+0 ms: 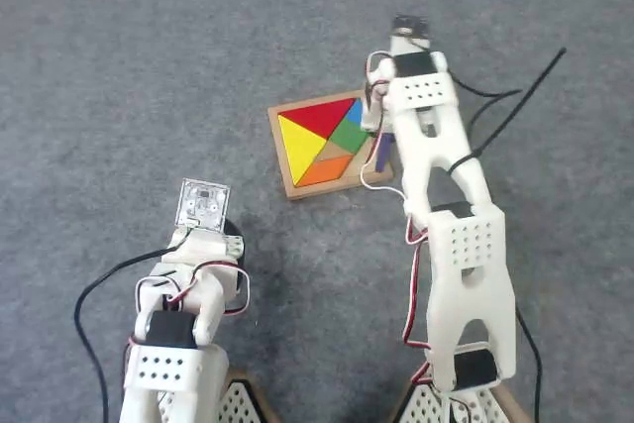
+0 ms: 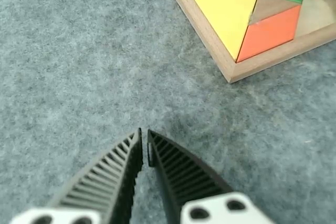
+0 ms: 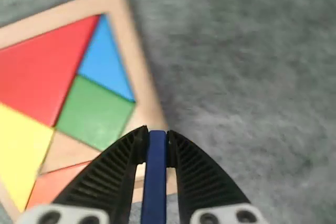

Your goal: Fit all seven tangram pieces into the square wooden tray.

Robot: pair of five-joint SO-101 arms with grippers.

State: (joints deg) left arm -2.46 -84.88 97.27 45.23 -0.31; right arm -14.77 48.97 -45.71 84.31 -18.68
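Gripping a dark blue piece [image 3: 156,182] on edge, the jaws of the right arm [image 1: 436,146] hang over the tray's [image 1: 327,188] right edge. Tray sits on the grey counter [image 1: 119,96] and holds a red triangle [image 1: 322,116], yellow triangle [image 1: 297,141], green square [image 1: 349,134], light blue triangle [image 3: 105,61] and orange piece [image 1: 325,171]. Left arm [image 1: 193,294] jaws are closed on nothing, low over the counter, apart from the tray.

Both my arms are white printed shells. The left arm [image 1: 183,319] and right arm [image 1: 466,245] carry perforated panels and black motor blocks, with red, white and black cables [image 1: 408,314] trailing alongside. My fingers [image 2: 113,174] are black and ribbed, on white bases with holes.
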